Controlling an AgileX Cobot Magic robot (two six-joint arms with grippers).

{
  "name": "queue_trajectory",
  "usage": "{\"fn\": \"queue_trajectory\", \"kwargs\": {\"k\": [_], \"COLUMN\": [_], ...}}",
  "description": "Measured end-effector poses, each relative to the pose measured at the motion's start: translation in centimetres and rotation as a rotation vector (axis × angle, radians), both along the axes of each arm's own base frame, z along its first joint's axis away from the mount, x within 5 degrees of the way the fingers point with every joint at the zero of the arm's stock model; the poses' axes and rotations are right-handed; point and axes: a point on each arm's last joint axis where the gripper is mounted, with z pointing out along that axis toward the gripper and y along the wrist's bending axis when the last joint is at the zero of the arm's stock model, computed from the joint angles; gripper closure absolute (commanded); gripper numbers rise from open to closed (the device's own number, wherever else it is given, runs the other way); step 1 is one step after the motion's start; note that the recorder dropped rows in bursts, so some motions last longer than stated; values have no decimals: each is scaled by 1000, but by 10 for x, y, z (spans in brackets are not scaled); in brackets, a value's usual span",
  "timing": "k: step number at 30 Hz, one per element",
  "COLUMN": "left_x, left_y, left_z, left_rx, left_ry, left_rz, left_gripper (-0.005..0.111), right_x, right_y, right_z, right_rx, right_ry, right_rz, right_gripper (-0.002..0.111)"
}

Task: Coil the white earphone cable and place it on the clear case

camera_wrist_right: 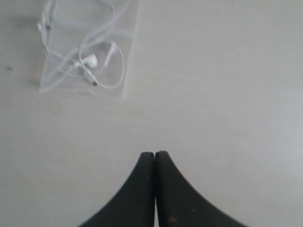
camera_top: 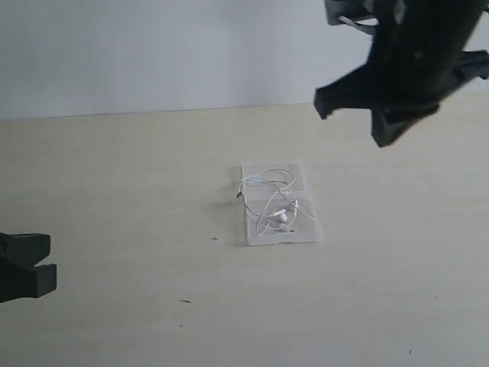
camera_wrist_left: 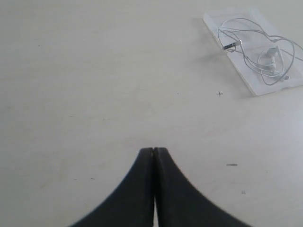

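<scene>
**White earphone cable [camera_top: 281,217] lies on the clear case [camera_top: 307,234], both claws closed and well away**

We find the cable gathered in loose loops across both halves of the case, near the middle of the bench [camera_top: 114,191]. The earbuds [camera_wrist_left: 269,59] rest on the half nearer the exterior camera. The plug end [camera_wrist_left: 229,46] pokes just over the case's edge on the left arm's side (a small overhang, as far as we can make out). The case's long axis runs away from that camera, near to far, so each arm faces one of its long sides.

The left claw [camera_wrist_left: 154,150] is pressed together with nothing in it. It sits low at the left edge of the exterior view, well apart from the case, which lies ahead of it and off toward the right arm's side. The right claw [camera_wrist_right: 155,153] is likewise pressed together and empty. Its arm hangs high over the far right of the bench, and its wrist view cuts off part of the case.

We judge the placing as good as done: the coil is untidy but rests on the case. If tidying is wanted, we reckon the left claw the better candidate, being low and on the plug's side. Either claw would first have to spread. Which one is truly nearer we cannot tell.
</scene>
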Motion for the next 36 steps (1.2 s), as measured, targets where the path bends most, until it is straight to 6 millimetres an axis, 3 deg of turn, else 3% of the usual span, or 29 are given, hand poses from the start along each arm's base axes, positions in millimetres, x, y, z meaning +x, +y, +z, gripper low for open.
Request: {"fn": "queue_trajectory", "kwargs": {"k": [3,8,23,27,31,36], "left_x": [0,0,0,0,0,0], "left_y": [0,0,0,0,0,0], "left_z": [0,0,0,0,0,0], "left_rx": [0,1,1,1,1,1], "left_ry": [0,0,0,0,0,0], "left_rz": [0,1,1,1,1,1], "left_gripper": [107,107,107,107,107,107], "right_x": [-38,-71,-97,-119,-159,-221], "right_y": [-23,-41,-55,-65,-85,-115], "right_z": [8,28,57,92,126,133], "right_rx": [-24,12,82,218,376,524], "right_ry": [-19,-92,-221,-472,-779,-1081], "right_rz": [2,0,2,27,57,90], "right_gripper": [108,108,108,108,108,108]}}
